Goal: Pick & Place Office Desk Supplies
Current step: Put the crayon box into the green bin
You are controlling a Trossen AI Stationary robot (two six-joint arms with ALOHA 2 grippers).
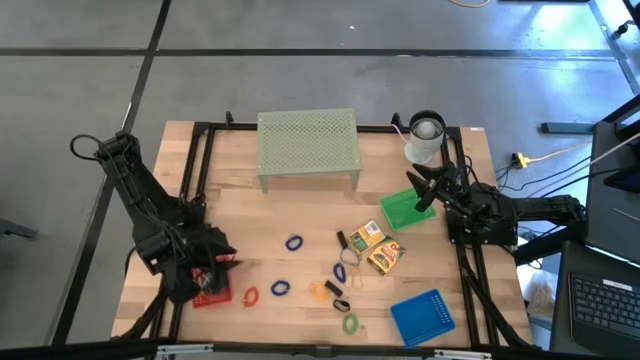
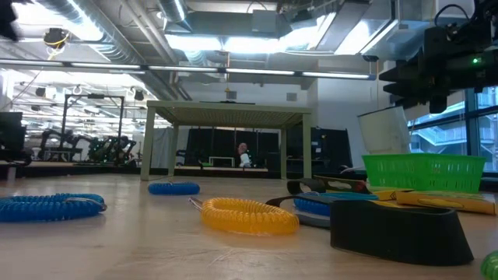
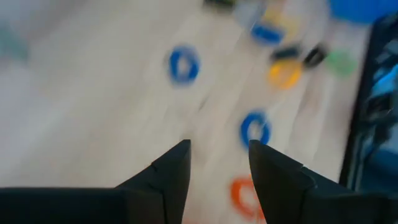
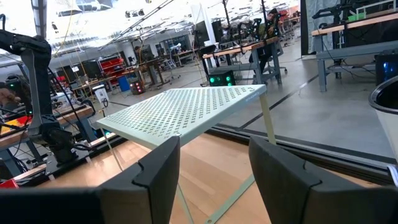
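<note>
Because your left gripper (image 3: 219,163) hangs over the red tray (image 1: 212,296) with its jaws parted and nothing between them, you look set to reach for the next item. A red ring (image 3: 244,194) lies just beyond the fingertips, a blue ring (image 3: 255,129) farther out. Your right gripper (image 4: 214,163) waits released above the green tray (image 1: 404,210).

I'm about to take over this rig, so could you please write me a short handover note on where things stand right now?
Left tool: open, empty, over the red tray at the table's front left.
Right tool: open, empty, above the green tray.
Rings, clips and two yellow boxes lie loose mid-table; red ring beside the red tray.
Blue tray front right.
Done: cannot tell what is in the trays.
Left: nearly all supplies.
</note>
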